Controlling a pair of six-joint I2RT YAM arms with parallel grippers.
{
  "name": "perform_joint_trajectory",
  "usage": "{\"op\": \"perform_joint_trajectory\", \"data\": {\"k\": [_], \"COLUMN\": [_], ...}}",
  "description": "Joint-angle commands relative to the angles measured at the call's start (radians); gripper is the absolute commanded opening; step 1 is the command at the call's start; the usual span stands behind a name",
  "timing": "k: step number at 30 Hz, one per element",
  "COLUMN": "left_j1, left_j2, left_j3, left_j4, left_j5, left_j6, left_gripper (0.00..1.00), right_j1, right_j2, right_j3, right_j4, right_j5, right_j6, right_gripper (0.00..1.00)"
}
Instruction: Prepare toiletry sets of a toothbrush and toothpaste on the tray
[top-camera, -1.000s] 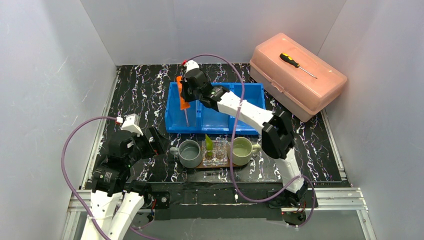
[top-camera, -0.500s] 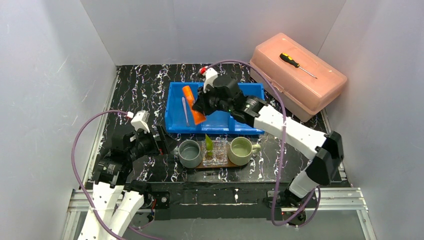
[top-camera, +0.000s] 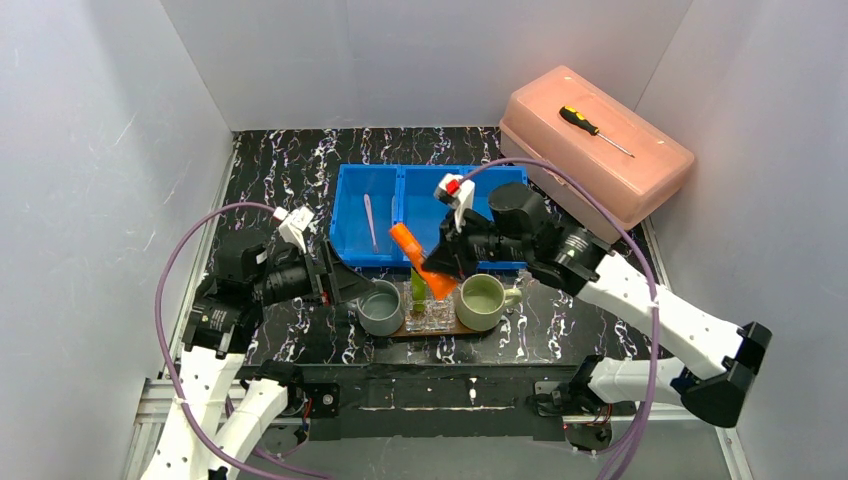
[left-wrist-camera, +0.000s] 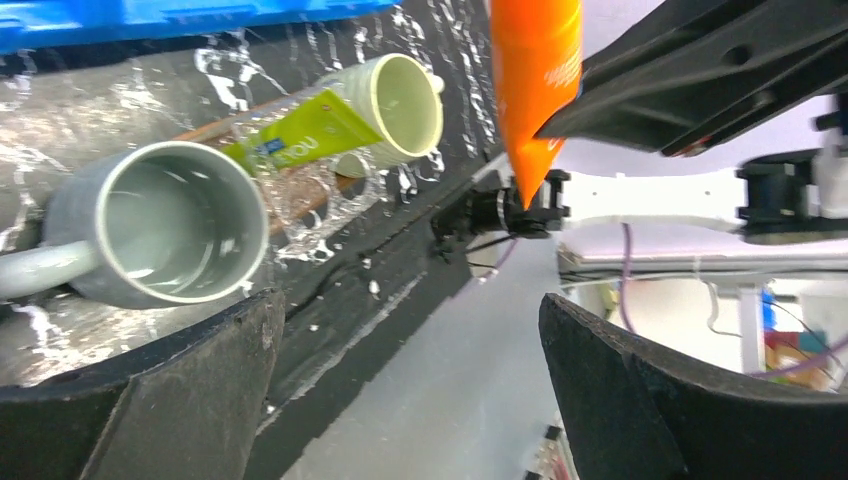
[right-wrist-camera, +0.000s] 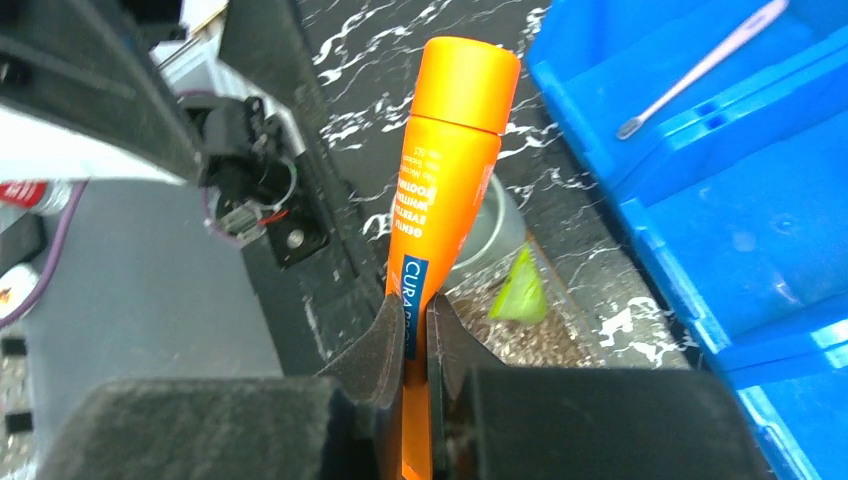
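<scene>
My right gripper (top-camera: 445, 268) is shut on the orange tube (top-camera: 417, 258) and holds it tilted in the air above the clear holder (top-camera: 430, 312), between the two mugs. In the right wrist view (right-wrist-camera: 415, 322) the pads pinch the tube (right-wrist-camera: 447, 170) near its flat end, cap away from the camera. The green tube (top-camera: 417, 286) stands in the holder. The grey mug (top-camera: 380, 307) and pale green mug (top-camera: 483, 301) stand on the brown tray (top-camera: 470, 331). A thin toothbrush (top-camera: 370, 220) lies in the blue bin. My left gripper (top-camera: 345, 285) is open and empty, just left of the grey mug (left-wrist-camera: 160, 235).
The blue three-compartment bin (top-camera: 500, 185) sits behind the tray. A pink lidded box (top-camera: 595, 150) with a screwdriver (top-camera: 592, 128) on top stands at the back right. White walls close in the black marbled table on three sides.
My right gripper has carried the orange tube out of the blue bin and forward to above the tray. My left gripper has moved right, toward the grey mug.
</scene>
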Motion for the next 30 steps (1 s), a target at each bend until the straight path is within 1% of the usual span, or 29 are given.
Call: {"op": "perform_joint_trajectory", "data": {"k": [1,6,10,18,30], "left_j1": [0.007,0.007,0.007,0.007,0.007], "left_j2": [0.026,0.015,0.031,0.062,0.048], "left_j3": [0.048,0.059,0.079,0.052,0.021], "left_j4": [0.023,0.063,0.048,-0.01,-0.025], "left_j5": [0.18,0.267,0.336,0.423,0.465], "left_j6": [-0.09,-0.152,-0.154,-0.114,-0.086], "left_gripper": [0.98,0.98,0.98,0.95,0.88], "right_j1": [0.018,0.037,0.052,0.095,0.156], "right_j2": [-0.085,-0.148,-0.181,-0.157,-0.039], "right_j3": [-0.051,-0.115,-0.149,-0.143,-0.039], "right_j4": [-0.022,-0.026,0.003,0.044,0.062], "right_j5": [-0.151,-0.258,-0.343,-0.43,-0.431], "right_j6": [-0.045,-0.053,-0.05,-0.047,-0.057], "right_gripper": [0.01,0.01,0.01,0.01,0.01]}}
